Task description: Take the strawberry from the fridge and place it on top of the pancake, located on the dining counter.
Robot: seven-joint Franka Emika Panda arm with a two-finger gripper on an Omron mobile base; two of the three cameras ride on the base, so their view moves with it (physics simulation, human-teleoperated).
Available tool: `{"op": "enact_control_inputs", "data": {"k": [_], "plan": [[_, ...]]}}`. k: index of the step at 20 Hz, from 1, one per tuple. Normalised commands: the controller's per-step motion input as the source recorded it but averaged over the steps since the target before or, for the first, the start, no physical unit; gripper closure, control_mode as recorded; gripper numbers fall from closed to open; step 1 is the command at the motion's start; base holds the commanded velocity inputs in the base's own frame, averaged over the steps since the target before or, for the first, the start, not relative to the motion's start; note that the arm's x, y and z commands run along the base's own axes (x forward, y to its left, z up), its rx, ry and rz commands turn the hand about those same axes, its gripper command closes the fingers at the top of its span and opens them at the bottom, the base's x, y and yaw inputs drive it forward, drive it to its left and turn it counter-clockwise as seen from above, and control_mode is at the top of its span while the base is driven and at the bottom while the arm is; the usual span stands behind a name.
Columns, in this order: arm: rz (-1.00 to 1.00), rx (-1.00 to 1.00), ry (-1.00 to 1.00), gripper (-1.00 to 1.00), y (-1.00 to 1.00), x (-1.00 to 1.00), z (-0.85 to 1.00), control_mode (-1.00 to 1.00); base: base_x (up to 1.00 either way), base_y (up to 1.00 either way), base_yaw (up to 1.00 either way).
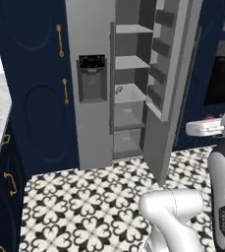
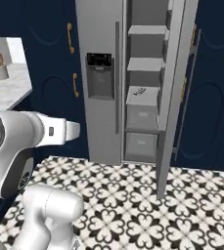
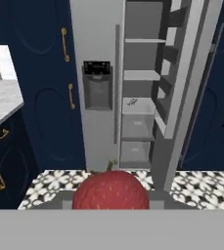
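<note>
Arm folded back near base, elbow bent, forearm level. Gripper (image 3: 111, 207) faces forward, fingertips mostly hidden, closed around the strawberry (image 3: 110, 190) between the 2 fingers.

Fridge (image 2: 103, 83) ahead of me: grey, right door open, 3 shelves visible. 2 drawers below. Patterned floor (image 2: 147, 205).

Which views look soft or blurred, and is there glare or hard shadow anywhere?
Left and right base views: evenly lit, slightly soft, no glare on the tall grey fridge. Hand view: the rounded red strawberry looms large at the bottom; no hard shadows.
</note>
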Motion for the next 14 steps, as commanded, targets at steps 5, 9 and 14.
{"op": "enact_control_inputs", "data": {"k": [5, 9, 14], "plan": [[0.00, 0.00, 0.00, 1.00, 0.00, 0.00, 0.00, 1.00, -0.46, -0.38, -0.60], [0.00, 0.00, 0.00, 1.00, 0.00, 0.00, 0.00, 1.00, -0.21, -0.48, -0.63], [0.00, 0.00, 0.00, 1.00, 0.00, 0.00, 0.00, 1.00, -0.01, -0.58, -0.61]]}}
